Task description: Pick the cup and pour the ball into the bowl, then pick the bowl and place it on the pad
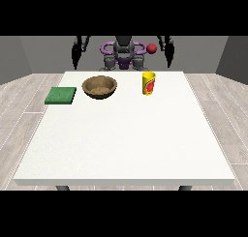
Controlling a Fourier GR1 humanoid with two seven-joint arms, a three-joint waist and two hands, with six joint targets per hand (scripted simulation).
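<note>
A yellow cup (148,82) with a red mark stands upright at the far middle-right of the white table (126,144). A red ball (151,48) shows in the air above the cup, beside the robot's shoulder. Left of the cup sits a brown bowl (99,86), and a flat green pad (61,95) lies further left. The hand at the view's left (75,58) and the hand at the view's right (169,54) hang behind the table's far edge, fingers pointing down, holding nothing and well apart from the cup and bowl.
The robot's torso (124,54) stands behind the far edge, between the two arms. Grey wooden floor surrounds the table on all sides.
</note>
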